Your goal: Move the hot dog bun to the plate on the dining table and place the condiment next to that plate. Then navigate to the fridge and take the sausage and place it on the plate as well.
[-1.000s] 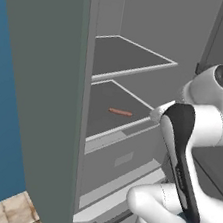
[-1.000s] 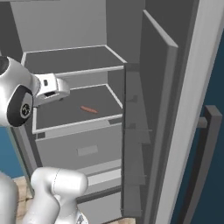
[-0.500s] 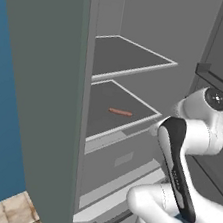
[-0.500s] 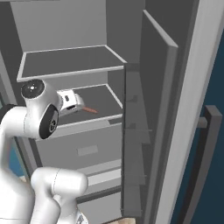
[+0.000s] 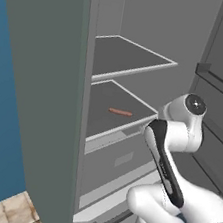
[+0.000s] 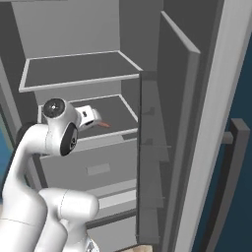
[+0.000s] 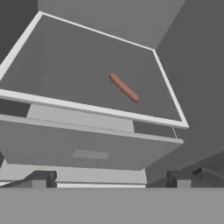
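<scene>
The gripper (image 7: 111, 178) is seen at the bottom of the hand view with its two dark fingertips (image 7: 41, 178) spread wide apart, nothing held between them. It is pointed at the front of the fridge (image 5: 43, 73), below the edge of the lower shelf (image 7: 87, 107). In the right base view the hand (image 6: 88, 118) is seen at centre left, just in front of that shelf's front edge.

The sausage (image 7: 124, 87) is seen lying flat on the lower shelf, slightly above and right of centre in the hand view, well apart from the fingertips. In the left base view it (image 5: 120, 112) is found at mid-frame. An upper shelf (image 5: 126, 60) is set above, and a drawer (image 7: 92, 151) below. The open fridge door (image 6: 172, 128) is seen at the right of the right base view.
</scene>
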